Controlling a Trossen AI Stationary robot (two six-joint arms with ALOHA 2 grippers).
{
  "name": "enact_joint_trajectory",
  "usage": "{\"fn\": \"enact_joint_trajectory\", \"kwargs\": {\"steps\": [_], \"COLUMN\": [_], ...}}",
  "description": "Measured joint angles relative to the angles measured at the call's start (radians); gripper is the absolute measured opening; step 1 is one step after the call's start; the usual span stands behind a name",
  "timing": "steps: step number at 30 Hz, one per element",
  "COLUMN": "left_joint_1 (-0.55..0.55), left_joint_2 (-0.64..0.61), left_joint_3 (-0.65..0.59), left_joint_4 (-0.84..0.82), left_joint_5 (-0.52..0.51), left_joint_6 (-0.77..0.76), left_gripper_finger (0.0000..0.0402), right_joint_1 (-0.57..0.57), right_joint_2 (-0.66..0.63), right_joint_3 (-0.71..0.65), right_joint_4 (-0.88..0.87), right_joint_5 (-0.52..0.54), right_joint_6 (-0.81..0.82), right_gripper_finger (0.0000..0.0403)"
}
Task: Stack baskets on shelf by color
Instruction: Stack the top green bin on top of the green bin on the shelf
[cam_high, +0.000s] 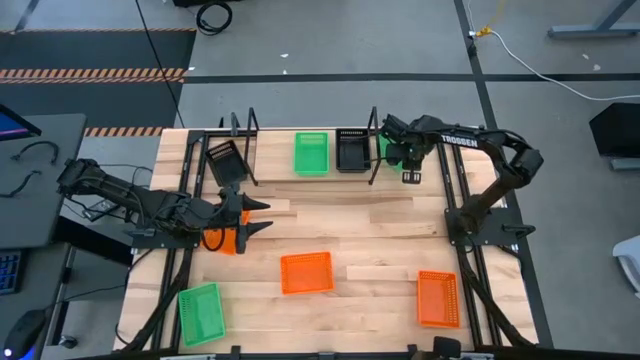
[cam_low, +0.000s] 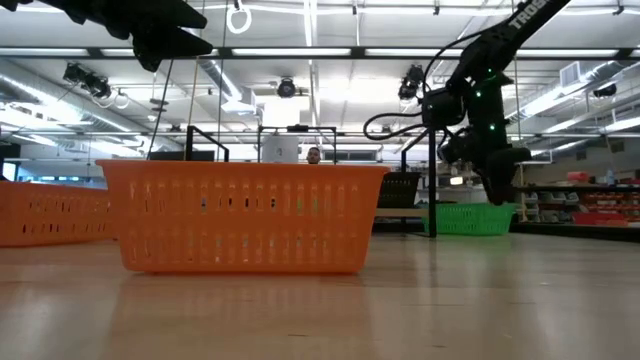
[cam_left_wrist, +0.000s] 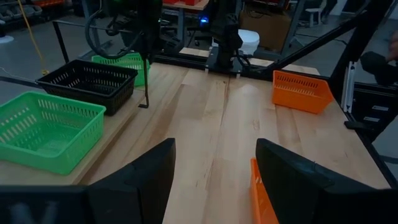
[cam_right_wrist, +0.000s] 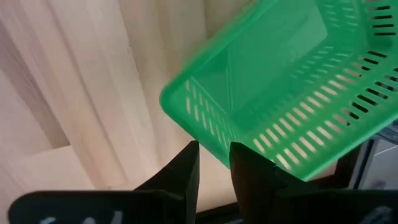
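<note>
Your right gripper (cam_high: 411, 176) sits at the far right end of the shelf (cam_high: 270, 172), fingers nearly pressed together just beside the rim of a green basket (cam_right_wrist: 292, 93); whether they pinch that rim, you cannot tell. That basket lies next to the black basket (cam_high: 351, 150), with another green basket (cam_high: 311, 153) beyond it. Step in hand looks like the green stacking. Next you need a firm hold on the rim, then a lift over the black one. Your left gripper (cam_high: 258, 215) hangs spread above an orange basket (cam_high: 228, 238) at the table's left.
</note>
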Motion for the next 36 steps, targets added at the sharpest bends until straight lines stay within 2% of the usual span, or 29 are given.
{"fn": "enact_joint_trajectory", "kwargs": {"steps": [8, 14, 17, 20, 23, 30, 36], "left_joint_1": [0.000, 0.000, 0.000, 0.000, 0.000, 0.000, 0.000], "left_joint_2": [0.000, 0.000, 0.000, 0.000, 0.000, 0.000, 0.000], "left_joint_3": [0.000, 0.000, 0.000, 0.000, 0.000, 0.000, 0.000], "left_joint_4": [0.000, 0.000, 0.000, 0.000, 0.000, 0.000, 0.000], "left_joint_5": [0.000, 0.000, 0.000, 0.000, 0.000, 0.000, 0.000], "left_joint_6": [0.000, 0.000, 0.000, 0.001, 0.001, 0.002, 0.001], "left_gripper_finger": [0.0231, 0.0231, 0.0231, 0.0231, 0.0231, 0.0231, 0.0231], "right_joint_1": [0.000, 0.000, 0.001, 0.001, 0.003, 0.016, 0.036], "right_joint_2": [0.002, 0.001, 0.001, 0.001, 0.000, -0.022, -0.143], "right_joint_3": [-0.074, -0.104, -0.105, -0.105, -0.104, -0.048, 0.037], "right_joint_4": [0.066, 0.098, 0.091, 0.081, 0.063, -0.065, -0.105], "right_joint_5": [-0.019, -0.016, -0.018, -0.041, -0.055, -0.053, -0.023], "right_joint_6": [-0.032, 0.042, 0.109, 0.150, 0.179, 0.271, 0.321], "right_gripper_finger": [0.0092, 0.0082, 0.0060, 0.0019, 0.0012, 0.0008, 0.0009]}}
